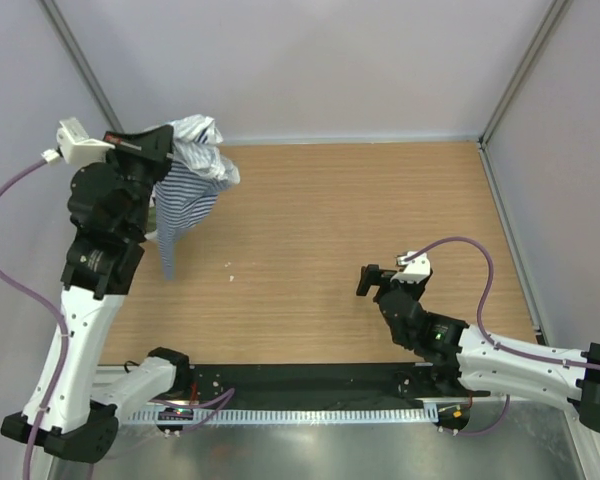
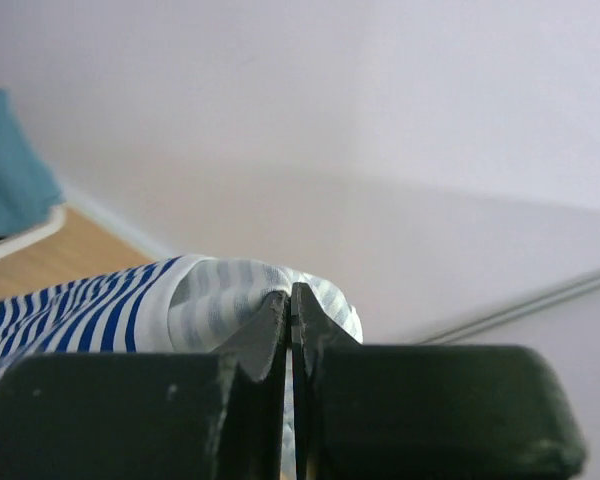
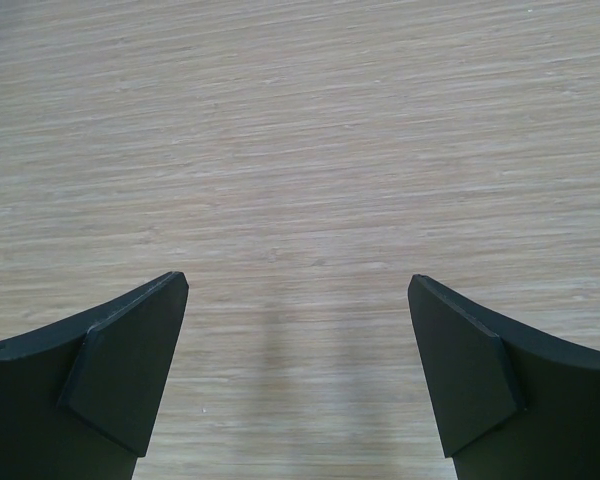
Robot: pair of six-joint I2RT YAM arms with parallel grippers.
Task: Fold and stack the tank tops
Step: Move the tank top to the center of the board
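My left gripper (image 1: 175,148) is raised high at the far left and is shut on the navy-and-white thin-striped tank top (image 1: 185,190). The top hangs bunched from the fingers down toward the table. In the left wrist view the jaws (image 2: 290,300) are pressed together with the striped cloth (image 2: 130,310) bulging behind and left of them. My right gripper (image 1: 372,278) is open and empty, low over bare wood right of centre; the right wrist view shows only the table between its fingertips (image 3: 298,300). The broad black-and-white striped tank top is out of view.
The wooden table (image 1: 360,220) is walled at the back and both sides. A teal object with a white rim (image 2: 15,180) shows at the left edge of the left wrist view. A small white speck (image 1: 230,265) lies on the wood near the hanging top.
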